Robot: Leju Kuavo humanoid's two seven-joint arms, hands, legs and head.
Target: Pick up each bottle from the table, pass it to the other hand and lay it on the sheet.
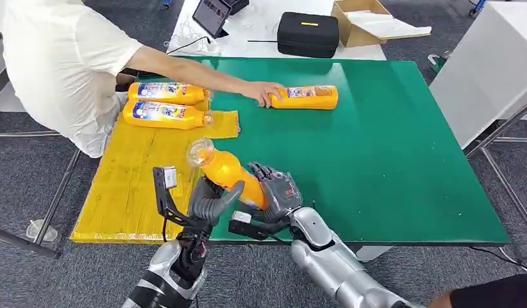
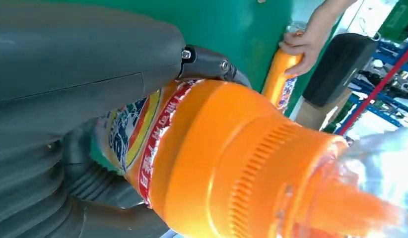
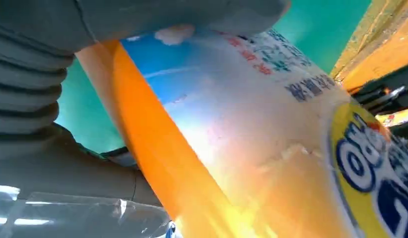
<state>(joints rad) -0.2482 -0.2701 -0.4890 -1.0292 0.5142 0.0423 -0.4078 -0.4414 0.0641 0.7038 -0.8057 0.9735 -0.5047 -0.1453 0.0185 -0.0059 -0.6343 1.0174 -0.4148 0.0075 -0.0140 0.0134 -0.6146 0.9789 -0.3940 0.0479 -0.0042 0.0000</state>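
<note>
The green tabletop fills most of the head view, with grey carpet around it and a white table behind carrying a black case, an open cardboard box and a tablet. A yellow sheet covers the tabletop's left part, reaching its near edge.

A person in a white shirt leans in from the far left, one hand resting on the cap end of an orange bottle that lies on the bare green, its long axis running left to right.

Two more orange bottles lie on the sheet's far end, side by side and almost touching: the farther one and the nearer one, both lengthwise left to right with caps to the right.

The held bottle hangs above the near edge of the tabletop, at the seam between sheet and green. Its long axis is tilted, the clear cap pointing up, away and to the left, the base down toward the robot.

Only the left hand grips it. The left hand has its fingers wrapped around the upper body from the left; its wrist view shows the thumb across the label. The right hand is letting go of the base end from the right.
</note>
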